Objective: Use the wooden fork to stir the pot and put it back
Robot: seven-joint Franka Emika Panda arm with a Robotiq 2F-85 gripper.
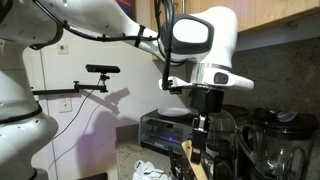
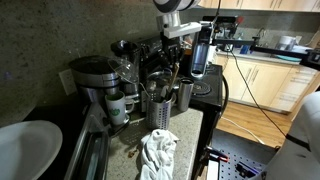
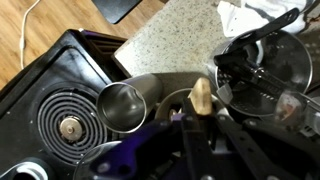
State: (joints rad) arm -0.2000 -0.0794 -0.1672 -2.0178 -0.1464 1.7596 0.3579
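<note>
My gripper (image 3: 200,113) is shut on the wooden fork (image 3: 201,96). In the wrist view its light tan end sticks out between the fingers, over a round steel pot (image 3: 160,90). A smaller shiny steel cup (image 3: 122,106) stands next to the pot. In an exterior view the gripper (image 1: 203,130) hangs in front of the blender jars, with the tan fork (image 1: 187,150) slanting down to the lower right. In an exterior view the gripper (image 2: 196,66) is above the steel cups (image 2: 184,95); the fork is hard to make out there.
A black stove with a coil burner (image 3: 68,127) borders the granite counter (image 3: 170,30). A steel holder with black utensils (image 3: 262,60) is close beside the fork. A white cloth (image 2: 158,150), a coffee maker (image 2: 95,80), a toaster oven (image 1: 163,125) and blender jars (image 1: 280,140) crowd the counter.
</note>
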